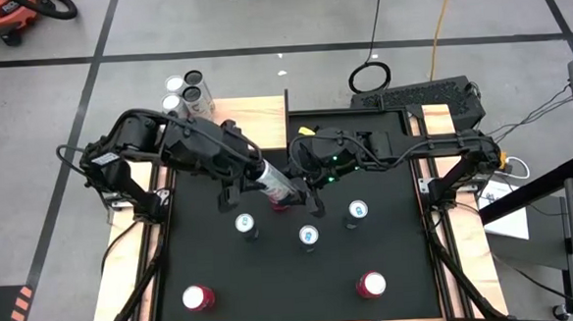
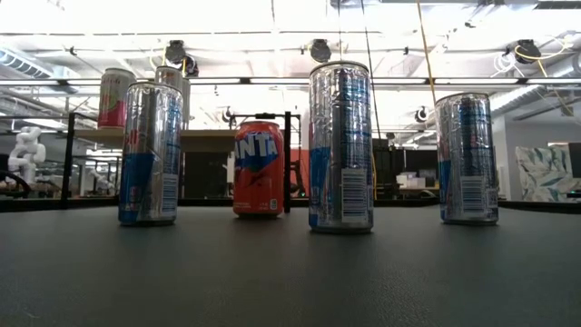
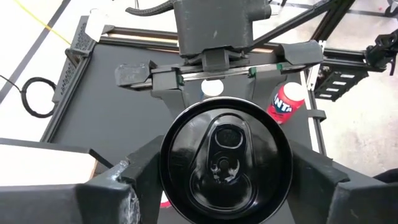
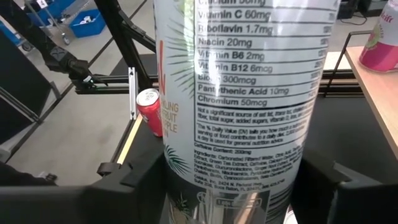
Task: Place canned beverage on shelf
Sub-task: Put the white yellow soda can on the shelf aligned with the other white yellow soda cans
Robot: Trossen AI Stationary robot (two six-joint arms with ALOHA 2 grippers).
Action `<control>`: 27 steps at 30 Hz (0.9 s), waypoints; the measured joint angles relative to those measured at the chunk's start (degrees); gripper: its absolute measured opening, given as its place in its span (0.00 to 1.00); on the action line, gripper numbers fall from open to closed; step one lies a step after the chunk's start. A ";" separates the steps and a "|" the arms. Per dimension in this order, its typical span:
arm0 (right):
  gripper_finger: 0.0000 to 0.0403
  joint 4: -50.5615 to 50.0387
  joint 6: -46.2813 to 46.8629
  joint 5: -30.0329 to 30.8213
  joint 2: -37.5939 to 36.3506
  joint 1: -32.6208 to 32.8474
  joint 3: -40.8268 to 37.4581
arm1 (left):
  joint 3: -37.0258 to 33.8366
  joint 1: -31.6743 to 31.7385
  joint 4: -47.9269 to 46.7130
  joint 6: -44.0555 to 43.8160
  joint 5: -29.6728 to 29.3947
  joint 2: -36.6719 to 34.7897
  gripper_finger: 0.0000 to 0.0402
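High view: the left gripper (image 1: 255,182) and the right gripper (image 1: 308,177) meet over the middle of the black mat (image 1: 273,269), both on one slim can (image 1: 274,189), which lies on its side above the mat. The shelf (image 1: 255,113) sits at the table's far left corner with four cans (image 1: 187,92) standing on it. The held can is near the shelf but not over it.

Left wrist view adds what the overhead cannot: the can's dark lid faces the camera, and a finger (image 3: 124,186) of the left gripper sits against each side of it, so the jaws stand closed on the can. Right wrist view shows the printed label running away from the camera, with the right gripper's jaws clamped around the can's lower body.

Low view shows neither gripper nor the held can. It shows three tall silver cans (image 2: 340,145) and an orange can (image 2: 259,168) standing on the mat. The overhead shows only a red patch below the grippers — probably that orange can.

Two red-topped cans (image 1: 197,298) stand near the mat's front edge.
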 joint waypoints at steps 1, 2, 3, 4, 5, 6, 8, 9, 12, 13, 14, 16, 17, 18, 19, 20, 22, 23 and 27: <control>0.60 0.01 0.16 -0.01 0.00 0.00 0.00 | 0.00 -0.02 0.06 0.05 -0.34 0.00 0.63; 0.62 0.03 0.45 -0.05 0.00 0.00 0.00 | 0.00 -0.04 0.28 0.13 -0.43 0.00 0.63; 0.64 0.02 0.97 -0.09 -0.15 0.00 0.00 | 0.00 -0.04 0.50 0.04 -0.43 0.00 0.63; 0.66 -0.04 1.81 -0.06 -0.32 0.00 0.00 | 0.00 -0.04 0.73 -0.55 -0.46 0.00 0.63; 0.68 0.02 2.82 0.08 -0.43 0.00 0.00 | 0.00 -0.11 1.07 -1.07 -0.83 -0.01 0.63; 0.71 0.32 3.65 0.25 -0.80 -0.02 0.05 | 0.00 -0.15 1.15 -1.33 -1.16 0.00 0.63; 0.75 -0.12 4.52 0.25 -1.61 -0.09 0.12 | 0.00 -0.15 0.90 -2.08 -1.26 0.01 0.63; 0.76 -0.15 4.83 0.24 -2.12 -0.12 0.19 | 0.00 -0.15 0.92 -2.01 -1.31 0.01 0.63; 0.80 -1.95 5.03 0.17 -3.66 -0.07 0.22 | -0.02 0.15 0.91 -1.67 -1.31 -0.72 0.63; 0.80 -2.83 4.93 0.22 -4.20 -0.07 0.22 | 0.00 0.51 1.01 -1.12 -1.23 -0.90 0.63; 0.80 -4.22 4.66 0.30 -4.67 -0.08 0.22 | 0.00 0.72 0.93 -0.09 -1.06 -1.22 0.63; 0.80 -7.38 3.84 0.31 -5.92 -0.17 0.22 | 0.00 1.28 -0.53 2.29 -1.02 -1.69 0.63; 0.80 -9.06 3.64 0.27 -6.49 -0.22 0.22 | 0.00 1.80 -1.76 3.63 -1.24 -1.92 0.63; 0.80 -10.49 3.50 0.41 -7.16 -0.36 0.22 | 0.00 2.39 -2.97 4.87 -1.30 -2.37 0.63; 0.80 -12.27 3.33 0.51 -7.80 -0.46 0.22 | 0.00 3.00 -4.14 5.93 -1.40 -2.87 0.63; 0.80 -13.92 3.29 0.48 -8.39 -0.58 0.22 | 0.00 3.80 -5.26 6.81 -1.56 -3.30 0.63; 0.80 -17.02 3.33 0.55 -9.65 -0.66 0.20 | 0.07 5.77 -8.27 7.36 -1.62 -4.12 0.63; 0.80 -18.47 3.35 0.61 -10.25 -0.66 0.20 | 0.07 6.80 -10.19 7.41 -1.66 -4.48 0.63; 0.80 -23.03 5.00 1.89 -12.24 -0.63 0.17 | 0.04 10.92 -12.60 8.98 -1.61 -5.26 0.63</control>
